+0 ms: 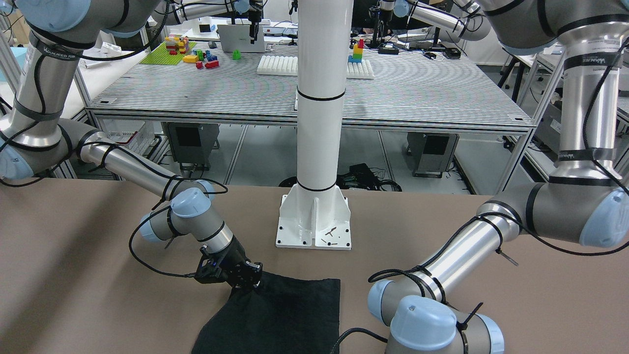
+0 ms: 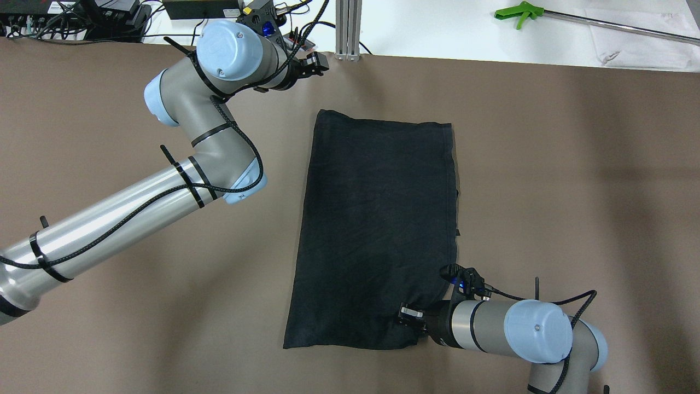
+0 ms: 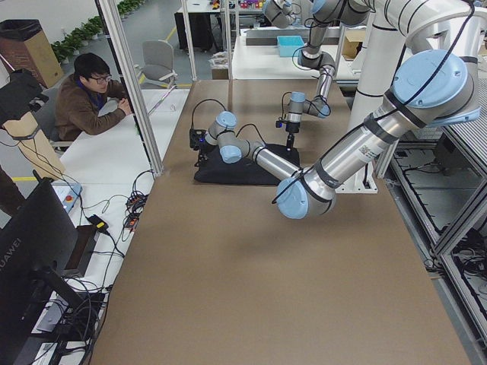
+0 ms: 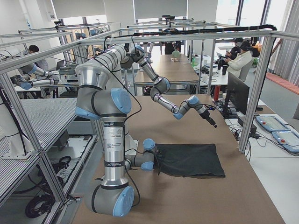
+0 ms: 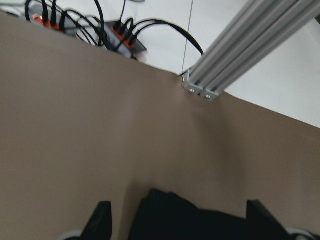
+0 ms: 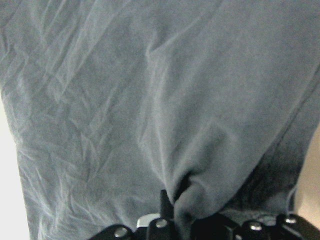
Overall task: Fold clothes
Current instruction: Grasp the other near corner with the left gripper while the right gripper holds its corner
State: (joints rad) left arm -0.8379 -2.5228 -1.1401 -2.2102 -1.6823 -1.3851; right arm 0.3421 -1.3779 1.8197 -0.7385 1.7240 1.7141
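The black garment [image 2: 377,219] lies flat on the brown table [image 2: 574,175] as a long rectangle. My right gripper [image 2: 409,317] is at its near right corner, shut on a bunched fold of the fabric [image 6: 187,192]; the front view shows it low on that corner [image 1: 250,281]. My left gripper [image 2: 319,62] is open and empty, just beyond the garment's far left corner. In the left wrist view its fingers [image 5: 100,222] stand wide apart with the black corner [image 5: 170,212] between and below them. No logo shows.
An aluminium post [image 2: 349,27] and cables [image 2: 82,16] stand at the table's far edge close to the left gripper. A green grabber tool [image 2: 525,11] lies on the white bench beyond. The white mast base [image 1: 314,221] stands behind the garment. A person [image 3: 87,95] sits beside the table.
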